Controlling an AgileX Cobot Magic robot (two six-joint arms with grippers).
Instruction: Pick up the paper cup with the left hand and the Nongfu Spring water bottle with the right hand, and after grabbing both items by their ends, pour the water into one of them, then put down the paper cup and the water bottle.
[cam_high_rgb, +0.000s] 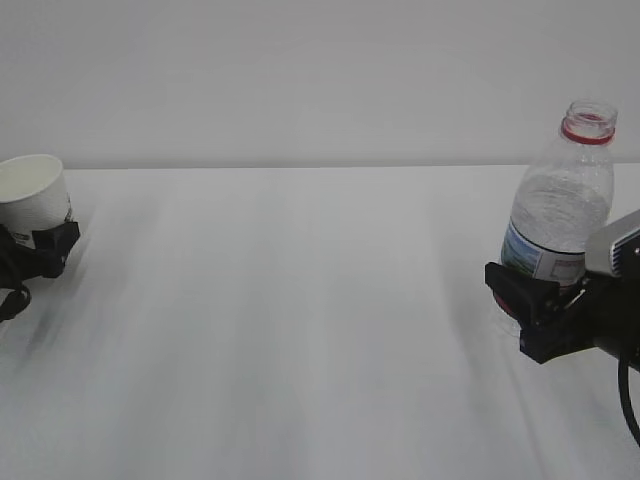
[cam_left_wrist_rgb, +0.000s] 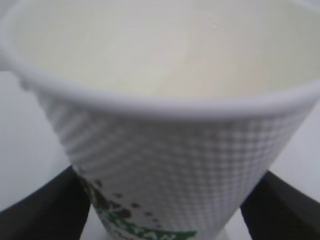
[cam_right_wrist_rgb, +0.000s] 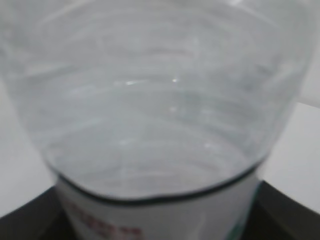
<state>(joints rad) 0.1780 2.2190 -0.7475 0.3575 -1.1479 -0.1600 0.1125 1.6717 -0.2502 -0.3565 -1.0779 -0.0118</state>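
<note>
The paper cup (cam_high_rgb: 35, 195) is at the far left, leaning slightly outward, with my left gripper (cam_high_rgb: 45, 243) open around its lower part. In the left wrist view the cup (cam_left_wrist_rgb: 165, 150) fills the frame, and the black fingers (cam_left_wrist_rgb: 45, 210) stand open on both of its sides. The Nongfu Spring water bottle (cam_high_rgb: 560, 200) is at the right, uncapped, with a red neck ring. My right gripper (cam_high_rgb: 535, 300) is shut on it at label height. Its clear wall (cam_right_wrist_rgb: 160, 100) fills the right wrist view between the dark fingers (cam_right_wrist_rgb: 290, 215). I cannot make out the water level.
A white table (cam_high_rgb: 300, 320) runs between the two arms, with a plain pale wall (cam_high_rgb: 300, 80) behind it. A black cable (cam_high_rgb: 630, 400) hangs under the right arm at the frame's edge.
</note>
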